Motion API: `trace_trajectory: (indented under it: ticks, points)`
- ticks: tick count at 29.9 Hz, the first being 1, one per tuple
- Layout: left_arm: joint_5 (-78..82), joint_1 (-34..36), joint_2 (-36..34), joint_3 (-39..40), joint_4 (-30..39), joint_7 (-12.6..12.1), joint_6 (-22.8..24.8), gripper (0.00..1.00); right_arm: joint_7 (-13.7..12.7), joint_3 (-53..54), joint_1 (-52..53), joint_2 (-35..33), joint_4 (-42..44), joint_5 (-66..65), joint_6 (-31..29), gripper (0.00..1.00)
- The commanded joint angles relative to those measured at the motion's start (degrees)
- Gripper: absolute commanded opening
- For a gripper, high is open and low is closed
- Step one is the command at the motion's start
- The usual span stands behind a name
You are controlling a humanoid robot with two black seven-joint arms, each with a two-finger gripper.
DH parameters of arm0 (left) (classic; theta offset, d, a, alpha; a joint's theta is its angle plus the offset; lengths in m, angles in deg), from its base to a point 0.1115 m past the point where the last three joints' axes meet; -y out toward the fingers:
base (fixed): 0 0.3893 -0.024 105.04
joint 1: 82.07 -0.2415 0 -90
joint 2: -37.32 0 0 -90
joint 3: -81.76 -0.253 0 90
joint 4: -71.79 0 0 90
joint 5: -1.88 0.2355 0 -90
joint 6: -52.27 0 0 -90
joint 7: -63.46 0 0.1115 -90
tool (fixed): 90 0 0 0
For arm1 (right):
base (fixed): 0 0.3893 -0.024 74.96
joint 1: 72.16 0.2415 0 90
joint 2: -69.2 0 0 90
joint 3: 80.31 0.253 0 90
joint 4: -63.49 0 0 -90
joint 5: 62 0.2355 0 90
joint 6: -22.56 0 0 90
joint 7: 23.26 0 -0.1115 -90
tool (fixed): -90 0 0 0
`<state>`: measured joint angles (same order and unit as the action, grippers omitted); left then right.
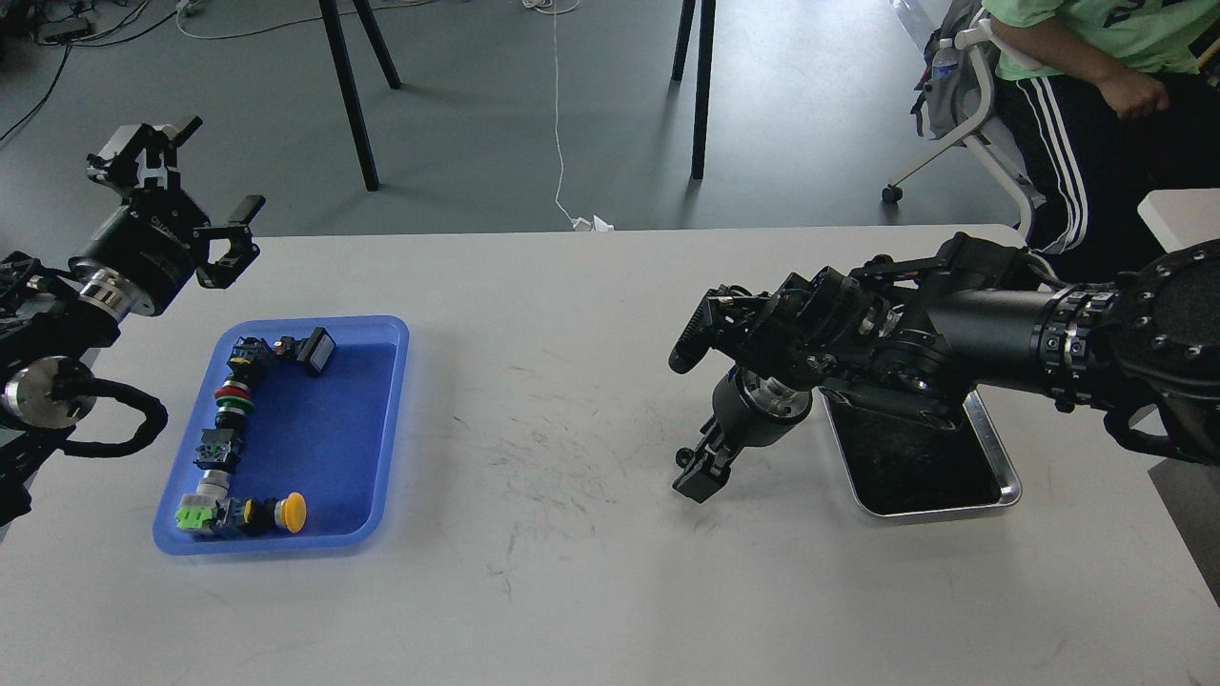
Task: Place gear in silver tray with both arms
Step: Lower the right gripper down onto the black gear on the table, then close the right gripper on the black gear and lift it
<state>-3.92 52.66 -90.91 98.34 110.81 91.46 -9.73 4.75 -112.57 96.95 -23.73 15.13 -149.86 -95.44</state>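
Head view: white table (591, 572), scuffed at centre, grey floor behind with black stand legs (348, 90), white cable (559, 114), seated person (1096, 86) at far right corner. Blue tray (381, 419) near left edge, holding row of push-button parts (229, 419). Silver tray (991, 476) near right edge, partly under right arm, dark bottom. Left gripper (205, 181) raised over far left corner, fingers apart, nothing held. Right gripper (701, 472) low over table just left of silver tray; fingers cannot be told apart

Single head view, high and angled forward and down over the white table (572, 400); far enough to take in both arms, left gripper (195, 181) to right gripper (703, 457), with floor beyond them.
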Motion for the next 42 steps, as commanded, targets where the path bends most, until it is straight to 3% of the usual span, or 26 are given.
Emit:
trace_trajectory:
  ticks: [1,7,12,25,42]
  points:
    - [0.1,0.0,-0.2,0.0,-0.2,0.0,0.0,0.98,0.0,0.0,-0.4,1.3,2.0,0.0,0.0,0.72]
    - [0.1,0.0,-0.4,0.4,-0.3,0.0,0.0,0.98,0.0,0.0,-0.6,2.2,2.7,0.0,0.0,0.71]
    - [0.1,0.0,-0.2,0.4,-0.7,0.0,0.0,0.98,0.0,-0.4,-0.8,2.7,3.1,0.0,0.0,0.59]
    - [0.1,-0.3,-0.2,0.4,-0.9,0.0,0.0,0.98,0.0,-0.9,-0.5,2.9,3.2,-0.1,0.0,0.42]
    - [0.1,-0.4,-0.2,0.3,-1.0,0.0,0.0,0.98,0.0,-0.9,0.5,2.9,3.2,-1.6,0.0,0.01]
